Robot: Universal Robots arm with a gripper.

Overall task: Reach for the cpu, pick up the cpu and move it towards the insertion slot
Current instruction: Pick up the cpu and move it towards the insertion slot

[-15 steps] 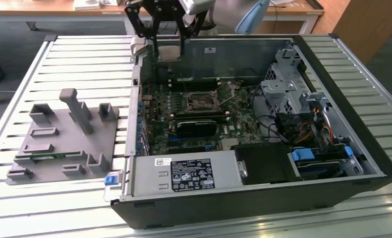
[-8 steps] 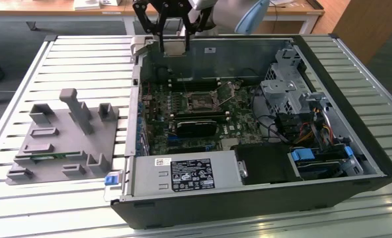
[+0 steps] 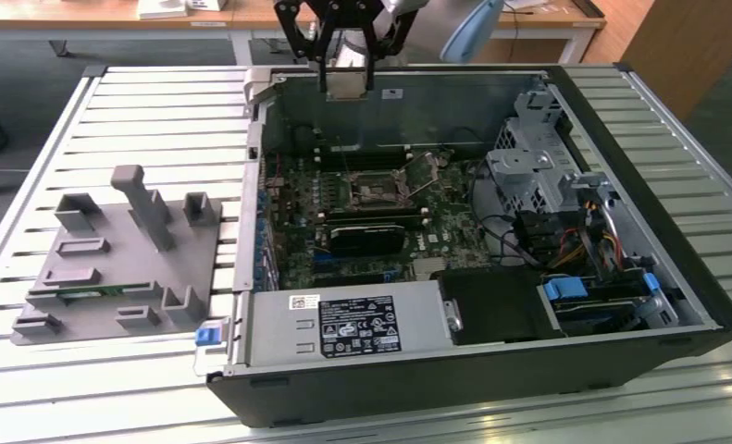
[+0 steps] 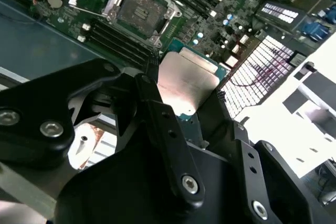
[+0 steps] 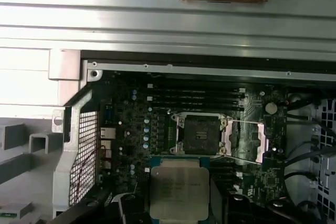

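One tool [image 3: 346, 79] grips the cpu [image 5: 179, 188] above the open computer case [image 3: 662, 305]; the insertion slot [image 5: 201, 134] lies uncovered below, a grey fixture [image 3: 106, 268] beside the case on the slatted surface [image 3: 155, 102].

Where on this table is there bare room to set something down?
Bare slats lie beyond the grey fixture toward the exterior view's left, and in front of the computer case. Inside the case it is crowded: board, cables, drive bays. The tool holds the cpu above.

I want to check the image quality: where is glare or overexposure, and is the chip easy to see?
In the second wrist view, the cpu carries a pale glare, and the area toward the slatted table is washed out white. In the first wrist view, the cpu is evenly lit, the insertion slot dark. In the exterior view, the hand holds it.
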